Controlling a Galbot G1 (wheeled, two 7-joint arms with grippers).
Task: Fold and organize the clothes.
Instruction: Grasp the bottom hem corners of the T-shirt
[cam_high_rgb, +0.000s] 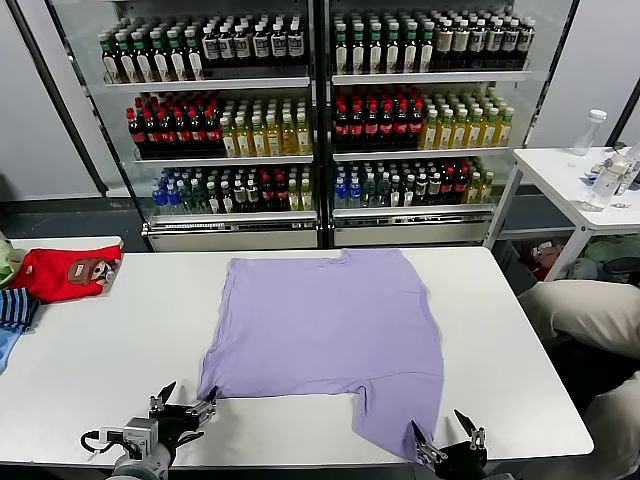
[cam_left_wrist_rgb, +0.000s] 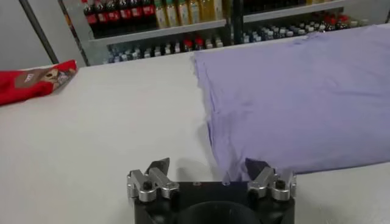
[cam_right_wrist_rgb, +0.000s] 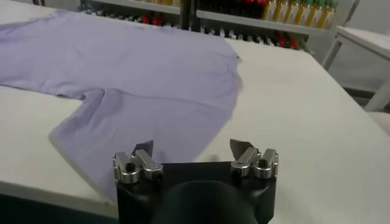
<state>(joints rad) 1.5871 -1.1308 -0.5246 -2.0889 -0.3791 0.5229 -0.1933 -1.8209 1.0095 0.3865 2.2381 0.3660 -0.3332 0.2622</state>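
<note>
Lavender cloth fills the middle of the white bench (cam_high_rgb: 90, 360): the T-shirt (cam_high_rgb: 325, 330) lies flat, plain side up, with no print showing in any view. The head view takes in its whole outline, with one sleeve corner reaching toward the left hand (cam_high_rgb: 185, 405) and the other hanging close to the near edge by the right hand (cam_high_rgb: 445, 440).

The left wrist view gives what the head view cannot: the left hand (cam_left_wrist_rgb: 210, 173) has its fingers spread apart, empty, with the near sleeve corner of the shirt (cam_left_wrist_rgb: 292, 97) just ahead of them and slightly toward its right finger; whether cloth and finger touch cannot be told. The right wrist view shows the right hand (cam_right_wrist_rgb: 192, 152) likewise spread and empty, low over the bench edge, the other sleeve (cam_right_wrist_rgb: 140, 91) lying just beyond and beneath its fingertips.

Far off to the left hand's outer side, a folded red garment (cam_high_rgb: 65, 272) with a brown cartoon face rests on the bench; the left wrist view catches it too (cam_left_wrist_rgb: 33, 82). Nearer that edge sits a blue striped garment (cam_high_rgb: 15, 310), seen from the head alone.

Beyond both hands, past the far edge of the bench, stand glass-fronted drink coolers (cam_high_rgb: 320, 110) with rows of bottles. Out past the right hand stands a small white side table (cam_high_rgb: 575, 185) carrying a clear bottle (cam_high_rgb: 590, 130).
</note>
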